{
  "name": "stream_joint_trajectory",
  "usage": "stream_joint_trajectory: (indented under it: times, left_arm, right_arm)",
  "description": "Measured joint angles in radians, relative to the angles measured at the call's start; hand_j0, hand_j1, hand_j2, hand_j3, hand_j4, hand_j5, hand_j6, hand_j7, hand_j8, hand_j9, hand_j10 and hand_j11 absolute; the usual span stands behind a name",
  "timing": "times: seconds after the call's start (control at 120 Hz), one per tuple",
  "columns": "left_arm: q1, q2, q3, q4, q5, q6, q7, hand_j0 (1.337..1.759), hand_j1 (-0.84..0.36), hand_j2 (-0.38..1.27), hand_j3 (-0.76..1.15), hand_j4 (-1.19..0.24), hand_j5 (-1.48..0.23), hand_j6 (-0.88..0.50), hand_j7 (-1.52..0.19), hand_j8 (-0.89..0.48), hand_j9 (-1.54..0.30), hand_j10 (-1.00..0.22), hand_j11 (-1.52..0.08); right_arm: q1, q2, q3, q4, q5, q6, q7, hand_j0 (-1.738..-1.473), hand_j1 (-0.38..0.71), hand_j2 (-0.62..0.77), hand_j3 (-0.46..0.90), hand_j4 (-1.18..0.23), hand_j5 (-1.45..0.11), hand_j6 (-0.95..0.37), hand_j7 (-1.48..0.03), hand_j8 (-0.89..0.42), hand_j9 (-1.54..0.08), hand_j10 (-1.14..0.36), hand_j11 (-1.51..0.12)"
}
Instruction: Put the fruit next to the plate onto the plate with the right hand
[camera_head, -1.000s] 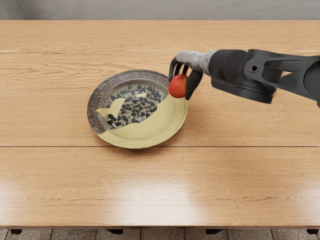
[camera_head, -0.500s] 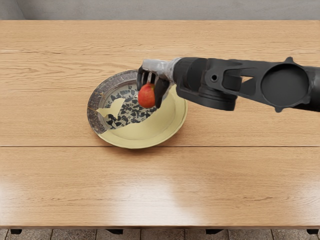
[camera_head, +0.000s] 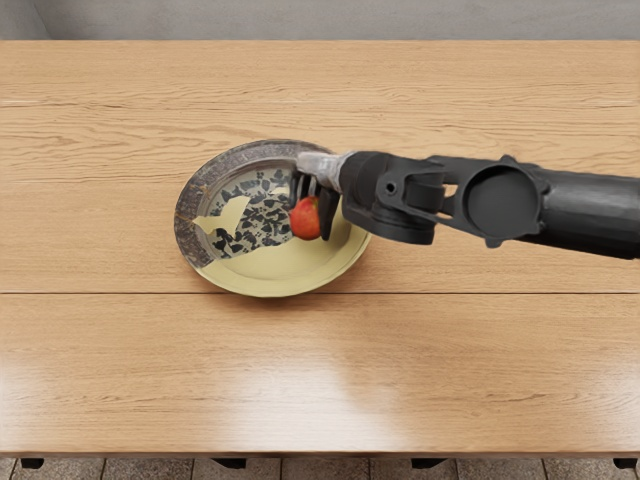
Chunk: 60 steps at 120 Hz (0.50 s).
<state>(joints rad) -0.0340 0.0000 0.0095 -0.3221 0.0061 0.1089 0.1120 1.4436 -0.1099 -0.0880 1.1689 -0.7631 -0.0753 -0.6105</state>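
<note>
Fingers (camera_head: 327, 212) clasping fruit (camera_head: 305, 218), low — over plate (camera_head: 196, 194)

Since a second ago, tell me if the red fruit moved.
Yes: the right hand carried the red fruit left, from the plate rim toward its middle.

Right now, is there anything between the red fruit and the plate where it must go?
Nothing visible stands in the way. The right hand holds the red fruit in its fingers over the inner part of the plate, right of its middle, and no other object shows under it.
</note>
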Motion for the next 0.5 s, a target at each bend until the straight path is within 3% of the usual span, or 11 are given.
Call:
stream_joint_trajectory:
  times: [0.025,0.117,0.217,0.342,0.5]
  left_arm:
    - [0.0,0.0,0.0,0.0,0.0,0.0,0.0,1.658,0.35,0.0,0.0,0.0,0.0,0.0,0.0,0.0,0.0,0.0,0.0]
    - [-0.001,0.0,0.0,0.0,0.0,0.0,0.0,1.658,0.35,0.0,0.0,0.0,0.0,0.0,0.0,0.0,0.0,0.0,0.0]
    - [0.0,0.0,0.001,0.0,0.0,0.0,0.0,1.658,0.35,0.0,0.0,0.0,0.0,0.0,0.0,0.0,0.0,0.0,0.0]
    - [0.0,0.0,0.001,0.0,0.0,0.0,0.0,1.658,0.35,0.0,0.0,0.0,0.0,0.0,0.0,0.0,0.0,0.0,0.0]
    - [0.0,0.0,0.001,0.0,0.0,0.0,0.0,1.658,0.35,0.0,0.0,0.0,0.0,0.0,0.0,0.0,0.0,0.0,0.0]
  right_arm:
    - [-0.001,0.001,0.001,-0.002,0.0,-0.001,0.0,-1.657,0.27,0.42,0.0,-0.62,-1.01,-0.4,-0.95,-0.4,-0.98,-0.72,-0.99]
    - [-0.001,0.003,0.01,-0.007,0.002,-0.001,0.0,-1.657,0.06,0.27,0.0,-0.4,-0.66,-0.26,-0.62,-0.26,-0.64,-0.47,-0.64]
    - [0.002,0.0,0.037,-0.004,0.009,0.011,0.0,-1.658,-0.09,0.16,0.0,-0.26,-0.42,-0.17,-0.39,-0.17,-0.4,-0.29,-0.4]
    - [0.003,-0.063,0.137,0.034,0.04,0.104,0.0,-1.658,-0.2,0.09,0.0,-0.15,-0.24,-0.1,-0.23,-0.1,-0.23,-0.17,-0.23]
    - [-0.005,-0.186,0.236,0.086,0.086,0.268,0.0,-1.658,-0.26,0.04,0.0,-0.08,-0.13,-0.06,-0.12,-0.06,-0.13,-0.09,-0.13]
